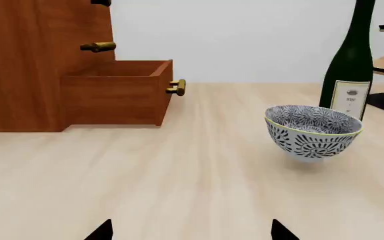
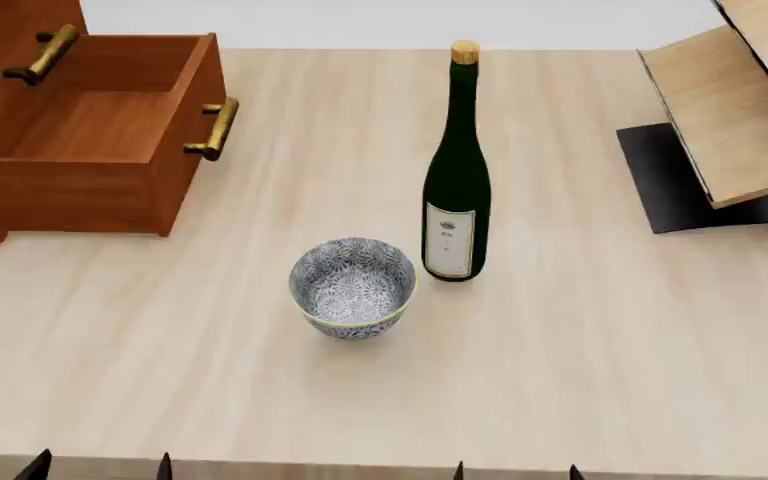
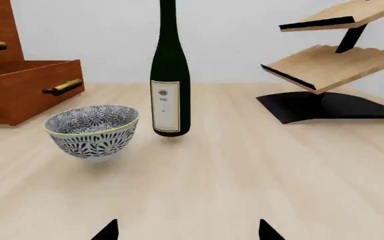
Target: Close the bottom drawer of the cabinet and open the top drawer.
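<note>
Reddish-brown wooden bottom drawer [image 2: 91, 140] juts open from the cabinet [image 1: 38, 50] at the counter's [image 2: 558, 380] far left; both grippers sit apart, empty. Push squarely on its brass bar handle [image 2: 213, 128].

Reddish-brown cabinet [image 1: 25, 60] on a pale wood counter [image 1: 178, 170], bottom drawer [image 1: 115, 97] pulled out with brass handle [image 1: 176, 87] showing, patterned bowl [image 1: 312, 131] well apart from it, dark green bottle [image 1: 349, 60] just behind the bowl, two dark fingers [image 1: 102, 231] spread apart at the frame's edge
</note>
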